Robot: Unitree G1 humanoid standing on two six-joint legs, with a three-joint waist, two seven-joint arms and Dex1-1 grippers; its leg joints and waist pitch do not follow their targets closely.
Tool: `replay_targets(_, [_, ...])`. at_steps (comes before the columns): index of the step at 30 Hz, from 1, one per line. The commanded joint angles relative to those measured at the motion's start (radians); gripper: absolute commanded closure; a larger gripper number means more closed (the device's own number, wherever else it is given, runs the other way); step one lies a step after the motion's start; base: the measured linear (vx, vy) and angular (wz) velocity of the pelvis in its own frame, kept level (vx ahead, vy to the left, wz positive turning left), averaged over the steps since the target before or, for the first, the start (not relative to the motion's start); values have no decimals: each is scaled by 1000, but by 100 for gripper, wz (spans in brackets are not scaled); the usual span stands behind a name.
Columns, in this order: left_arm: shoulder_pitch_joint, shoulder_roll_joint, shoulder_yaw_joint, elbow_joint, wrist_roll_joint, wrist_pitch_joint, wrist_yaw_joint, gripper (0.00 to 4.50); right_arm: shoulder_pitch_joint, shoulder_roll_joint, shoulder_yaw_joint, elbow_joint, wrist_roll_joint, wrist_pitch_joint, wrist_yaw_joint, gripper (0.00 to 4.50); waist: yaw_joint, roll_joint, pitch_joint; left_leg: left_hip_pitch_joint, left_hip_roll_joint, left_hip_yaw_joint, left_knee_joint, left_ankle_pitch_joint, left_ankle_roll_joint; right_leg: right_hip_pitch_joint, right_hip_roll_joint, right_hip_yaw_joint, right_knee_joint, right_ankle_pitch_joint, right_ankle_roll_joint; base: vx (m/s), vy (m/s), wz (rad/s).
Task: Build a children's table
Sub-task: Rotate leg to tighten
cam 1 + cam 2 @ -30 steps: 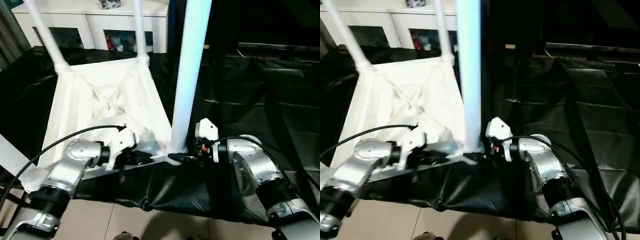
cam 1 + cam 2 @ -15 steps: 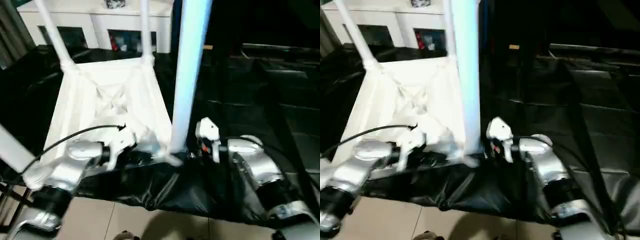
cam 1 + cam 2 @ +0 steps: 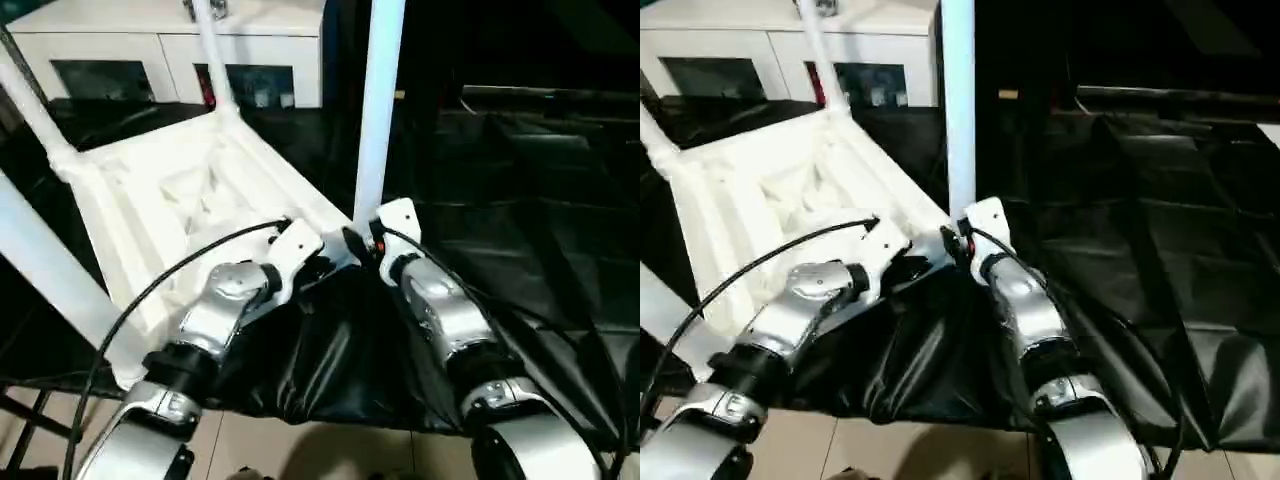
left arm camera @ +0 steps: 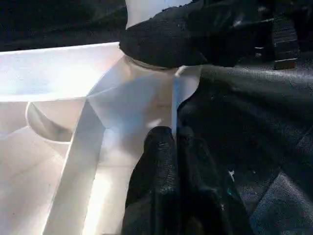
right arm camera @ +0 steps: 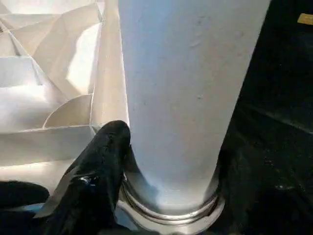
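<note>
The children's table lies upside down on black cloth, its white tabletop (image 3: pixel 160 200) showing a ribbed underside. Legs stand in the far corners (image 3: pixel 215 60) and the near left corner (image 3: pixel 50 270). Another leg (image 3: pixel 378 110) rises from the near right corner socket (image 5: pixel 171 215). My right gripper (image 3: pixel 360 240) is shut around this leg's base, with one black finger (image 5: pixel 105 156) pressed against the tube. My left gripper (image 3: pixel 322 268) sits just beside it, shut on the tabletop's thin rim (image 4: pixel 173 98) next to that corner.
A white glass-door cabinet (image 3: pixel 150 50) stands behind the work surface. Black cloth (image 3: pixel 520 220) covers the surface to the right and hangs over the front edge above a tiled floor (image 3: pixel 300 450). A black cable (image 3: pixel 150 290) loops over my left forearm.
The tabletop has turned, so it now looks angled and both forearms reach more forward. Both grippers keep their holds at the near right corner, and the leg stays upright.
</note>
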Motion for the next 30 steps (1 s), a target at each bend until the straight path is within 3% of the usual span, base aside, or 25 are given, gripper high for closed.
replay_targets(1, [-7,-22,-52,-23,-3,-47,-34,450,0,73,51,0,24,-2,90,117,2,-8,-65,2,39,-12,-72,-191,49,55,-78,42,-79,-224,-207,0,0,0])
replay_targets(4, [8,3,-52,-37,-4,-70,-66,450,1,52,50,6,18,-19,113,91,-2,-7,-63,2,42,-15,-75,-218,38,53,-80,43,-81,-266,-197,0,0,0])
replay_targets(7, [46,61,-48,-85,-36,-116,-175,450,18,-24,80,-2,-10,-63,195,64,-6,-6,-66,-1,43,-15,-73,-205,43,57,-81,43,-76,-228,-209,0,0,0])
replay_targets(11, [63,107,-33,-108,-67,-149,-249,450,33,-103,103,-22,-16,-82,327,64,3,-1,-69,2,43,-9,-66,-160,73,55,-75,43,-64,-108,-252,0,0,0])
replay_targets(19, [89,154,-21,-147,-119,-168,-351,450,61,-196,137,-80,16,-78,568,64,17,-1,-66,4,47,-7,-68,-187,68,55,-75,43,-66,-156,-246,0,0,0])
replay_targets(20, [97,165,-17,-158,-132,-165,-378,450,69,-217,147,-101,36,-74,627,64,18,-5,-66,4,48,-7,-68,-185,71,55,-75,42,-67,-156,-245,0,0,0])
replay_targets(25, [125,198,-8,-205,-181,-149,-460,450,97,-262,167,-176,94,-48,781,64,24,-3,-68,1,49,-7,-65,-163,91,55,-74,40,-62,-129,-256,0,0,0])
replay_targets(30, [149,249,-12,-232,-197,-150,-530,450,118,-298,192,-221,102,-30,897,111,28,-6,-65,2,50,-7,-67,-175,84,51,-75,41,-67,-189,-242,0,0,0])
